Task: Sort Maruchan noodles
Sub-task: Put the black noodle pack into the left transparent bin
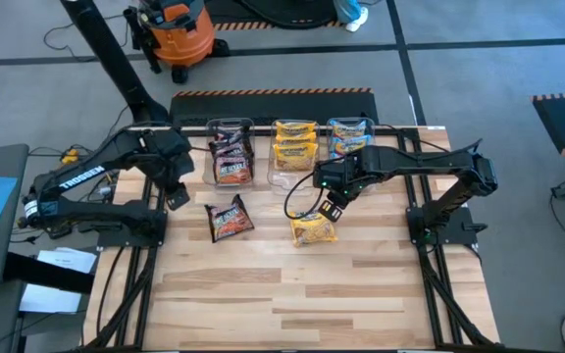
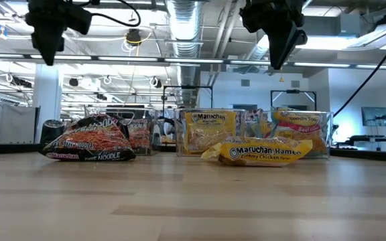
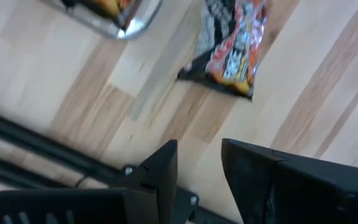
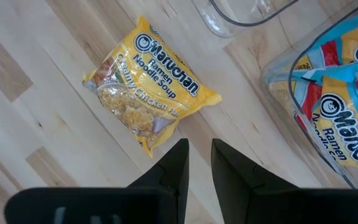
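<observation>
Around the pale wooden table (image 1: 292, 294) we see a grey floor (image 1: 488, 29) crossed by dark lines, an orange shop vacuum (image 1: 177, 29) beyond the far edge, and, farther back, silver ceiling ducts (image 2: 187, 27) and strip lights (image 2: 327, 41) over an open workshop.

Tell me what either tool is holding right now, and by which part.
Nothing is held. The left tool and right tool both hang empty above the table.
</observation>
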### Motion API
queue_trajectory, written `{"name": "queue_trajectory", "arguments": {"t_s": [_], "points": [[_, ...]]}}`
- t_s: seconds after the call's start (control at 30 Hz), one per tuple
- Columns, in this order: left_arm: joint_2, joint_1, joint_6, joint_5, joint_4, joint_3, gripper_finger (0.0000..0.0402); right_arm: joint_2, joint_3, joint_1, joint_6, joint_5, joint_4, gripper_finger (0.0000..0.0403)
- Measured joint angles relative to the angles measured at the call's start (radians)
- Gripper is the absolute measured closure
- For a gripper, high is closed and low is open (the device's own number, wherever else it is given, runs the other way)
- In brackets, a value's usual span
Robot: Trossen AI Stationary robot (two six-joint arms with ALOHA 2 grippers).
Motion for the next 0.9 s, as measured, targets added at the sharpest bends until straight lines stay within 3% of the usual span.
{"name": "queue_trajectory", "arguments": {"t_s": [0.13, 0.3, 0.53, 0.9], "points": [[-0.013, 0.0, -0.001, -0.014, -0.031, -0.012, 0.0272, 0.0, 0.0, 0.0, 0.0, 0.0, 0.003, 0.031], [-0.038, 0.0, -0.036, 0.017, 0.01, -0.116, 0.0248, 0.0, 0.0, 0.0, 0.0, 0.0, 0.031, 0.031], [-0.094, 0.0, -0.125, 0.101, 0.263, -0.295, 0.0256, 0.0, 0.0, 0.0, 0.0, -0.001, 0.033, 0.031], [-0.112, 0.0, -0.274, 0.102, 0.551, -0.518, 0.0262, 0.0, 0.0, 0.0, 0.001, -0.002, 0.051, 0.031]]}}
